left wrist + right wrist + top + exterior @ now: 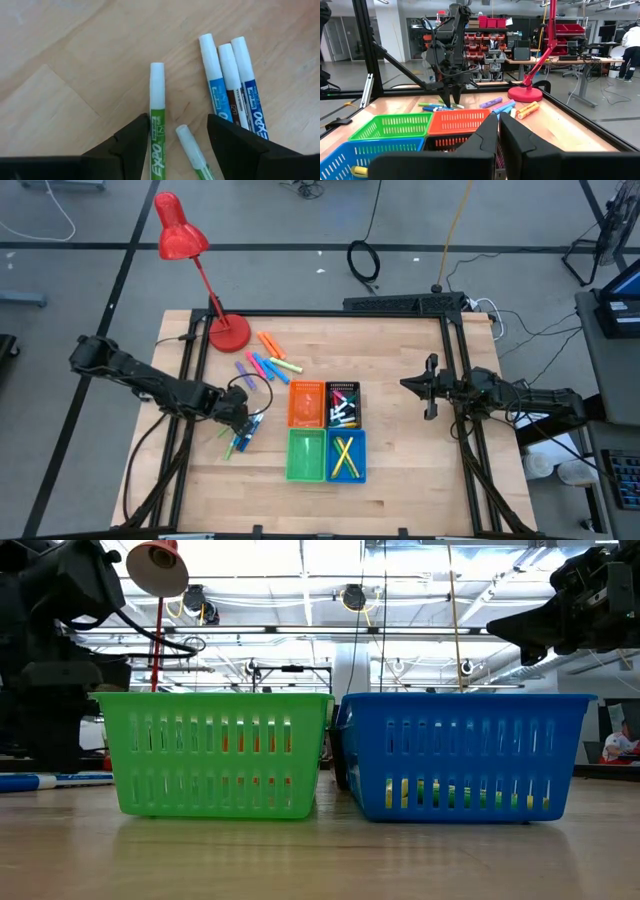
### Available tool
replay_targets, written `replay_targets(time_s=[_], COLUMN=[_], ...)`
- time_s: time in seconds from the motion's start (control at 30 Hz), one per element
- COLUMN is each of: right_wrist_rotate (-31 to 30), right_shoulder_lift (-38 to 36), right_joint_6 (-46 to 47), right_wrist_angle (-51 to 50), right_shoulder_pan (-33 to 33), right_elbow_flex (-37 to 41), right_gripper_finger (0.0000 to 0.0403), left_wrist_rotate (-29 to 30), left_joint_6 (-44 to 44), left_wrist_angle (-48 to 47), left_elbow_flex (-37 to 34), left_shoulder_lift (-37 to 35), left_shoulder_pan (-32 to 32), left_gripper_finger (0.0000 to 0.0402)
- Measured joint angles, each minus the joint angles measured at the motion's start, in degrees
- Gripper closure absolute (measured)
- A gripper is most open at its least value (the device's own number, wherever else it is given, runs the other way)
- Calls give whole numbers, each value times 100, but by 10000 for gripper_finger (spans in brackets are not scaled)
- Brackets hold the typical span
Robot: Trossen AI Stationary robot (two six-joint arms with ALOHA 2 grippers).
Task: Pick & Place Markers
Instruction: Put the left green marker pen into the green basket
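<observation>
The left tool [243, 425] hangs low over a cluster of green and blue markers [221, 90] on the tabletop [420, 470], left of the green bin [306, 455]; its fingers [131, 141] are spread apart, straddling a green marker [157, 107]. More markers [268, 358] lie near the red lamp [228, 332]. The right tool [431, 387] waits right of the bins, fingers nearly together on nothing.

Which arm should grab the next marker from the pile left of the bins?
Left. The left gripper hangs open right over the green markers in that pile. The right gripper sits shut beyond the bins, far from any loose marker.
</observation>
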State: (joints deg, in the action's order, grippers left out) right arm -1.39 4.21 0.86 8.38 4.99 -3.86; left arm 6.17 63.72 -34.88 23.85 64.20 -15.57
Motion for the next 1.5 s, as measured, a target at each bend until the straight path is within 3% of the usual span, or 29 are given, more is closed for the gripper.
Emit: replay_targets(time_s=[0.3,0.57,0.77,1.03,1.3,1.5], right_wrist_rotate=[-2,0,-2,0,0,0], right_shoulder_lift=[0,0,-2,-2,-2,0], right_joint_6=[0,-2,0,0,0,-2], right_wrist_angle=[0,0,0,0,0,0], right_shoulder_pan=[-2,-2,-2,-1,-2,-2], right_elbow_flex=[0,0,0,-1,0,-1], right_gripper_finger=[394,394,394,394,394,394], left_wrist_rotate=[-144,246,-159,-272,-527,-334], left_joint_6=[-223,-505,-467,84,1164,1403], left_wrist_angle=[-125,-323,-723,-1239,-1403,-1409], left_elbow_flex=[-14,-14,-12,-6,1,1], left_shoulder_lift=[-281,-347,-345,-345,-347,-347], left_shoulder_pan=[298,675,678,405,-136,-411], left_gripper_finger=[190,190,190,190,190,190])
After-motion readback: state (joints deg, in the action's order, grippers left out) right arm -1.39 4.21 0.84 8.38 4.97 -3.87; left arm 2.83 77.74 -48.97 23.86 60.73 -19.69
